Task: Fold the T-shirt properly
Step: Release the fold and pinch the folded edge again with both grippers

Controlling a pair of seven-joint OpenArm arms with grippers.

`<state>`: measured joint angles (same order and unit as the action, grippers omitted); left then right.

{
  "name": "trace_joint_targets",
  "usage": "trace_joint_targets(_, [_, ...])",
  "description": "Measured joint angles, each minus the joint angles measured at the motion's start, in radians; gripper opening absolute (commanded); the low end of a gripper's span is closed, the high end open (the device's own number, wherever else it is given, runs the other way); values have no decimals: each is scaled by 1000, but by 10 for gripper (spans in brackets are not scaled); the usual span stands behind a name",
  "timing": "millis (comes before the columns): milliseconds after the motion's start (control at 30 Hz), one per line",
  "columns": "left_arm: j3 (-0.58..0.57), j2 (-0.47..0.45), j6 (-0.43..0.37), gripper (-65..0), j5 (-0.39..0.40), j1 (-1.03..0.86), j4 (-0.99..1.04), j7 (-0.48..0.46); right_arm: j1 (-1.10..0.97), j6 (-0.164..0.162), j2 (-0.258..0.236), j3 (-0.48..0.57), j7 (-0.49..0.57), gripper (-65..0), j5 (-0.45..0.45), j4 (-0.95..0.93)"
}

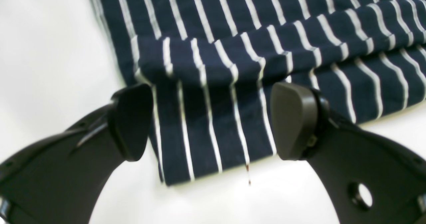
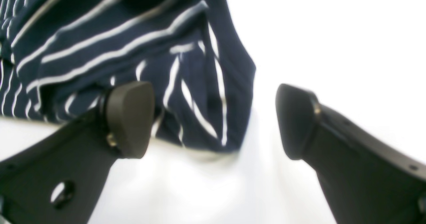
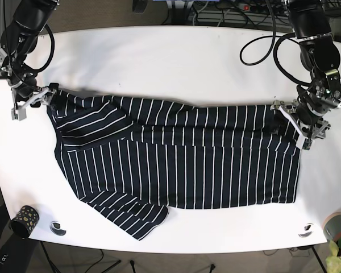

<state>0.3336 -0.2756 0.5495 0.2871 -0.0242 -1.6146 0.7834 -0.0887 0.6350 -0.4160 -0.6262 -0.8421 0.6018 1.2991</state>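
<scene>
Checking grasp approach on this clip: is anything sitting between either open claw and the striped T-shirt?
Nothing visible does. The left claw straddles the T-shirt edge with only cloth between its pads. The right claw has the shirt corner in its gap over the bare white table.

Robot lab: white table (image 3: pixel 170 51), two arms, cable tangle (image 3: pixel 227 8) behind far edge
</scene>
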Motion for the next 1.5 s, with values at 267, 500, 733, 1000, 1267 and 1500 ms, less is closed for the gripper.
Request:
trace_joint_targets(267, [119, 23, -7, -139, -10, -76, -37, 1, -19, 2, 6, 6, 11, -330, -2, -5])
trace_joint_targets(500, [176, 25, 0, -139, -2, -96, -26, -6, 8, 13, 7, 5, 42, -366, -24, -84])
trace_joint_targets(733, [173, 25, 0, -139, 1, -90, 77, -13, 24, 17, 41, 6, 64, -449, -83, -82])
trace_joint_targets(1000, [169, 25, 0, -139, 5, -86, 151, -97, 24, 20, 53, 0, 65, -453, -82, -80])
trace_joint_targets(1267, [167, 26, 1, -140, 2, -71, 208, -99, 22, 20, 56, 0, 68, -453, -82, -77])
trace_joint_targets(1500, [168, 22, 0, -315, 8, -12, 292, -123, 22, 20, 58, 0, 69, -453, -82, -77])
